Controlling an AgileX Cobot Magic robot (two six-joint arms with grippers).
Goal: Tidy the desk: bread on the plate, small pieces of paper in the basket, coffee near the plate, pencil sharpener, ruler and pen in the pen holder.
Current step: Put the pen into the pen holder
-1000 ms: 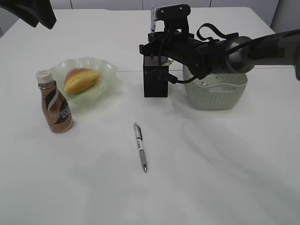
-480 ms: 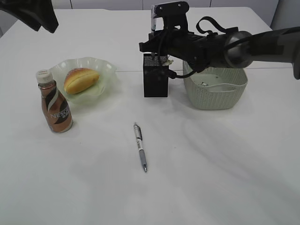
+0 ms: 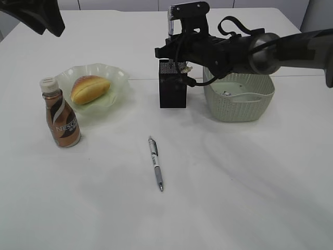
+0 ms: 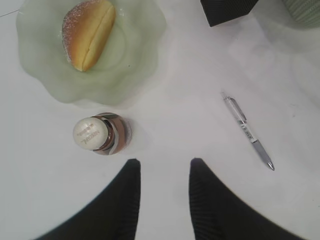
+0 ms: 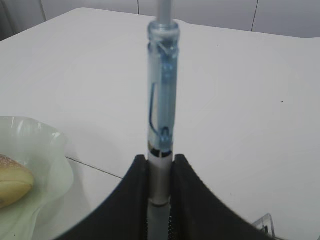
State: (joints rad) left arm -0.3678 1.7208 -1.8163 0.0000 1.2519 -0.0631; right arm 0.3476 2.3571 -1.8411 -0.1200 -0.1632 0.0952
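Note:
My right gripper [image 5: 161,162] is shut on a clear blue pen [image 5: 162,100] and holds it upright over the black mesh pen holder [image 3: 173,91]; the exterior view shows this gripper [image 3: 173,49] just above the holder's mouth. A second, grey pen [image 3: 155,164] lies on the table, also in the left wrist view [image 4: 247,131]. The bread [image 3: 89,88] lies on the green plate [image 3: 117,78]. The coffee bottle [image 3: 61,117] stands upright in front of the plate. My left gripper [image 4: 165,167] is open and empty, high above the bottle.
A pale green basket [image 3: 239,107] stands right of the pen holder with something small and white inside. The left arm [image 3: 31,15] hangs at the top left corner. The table's far edge runs behind the holder.
My right gripper has hardly moved and still holds the pen above the pen holder. The left arm and the table objects have not moved.

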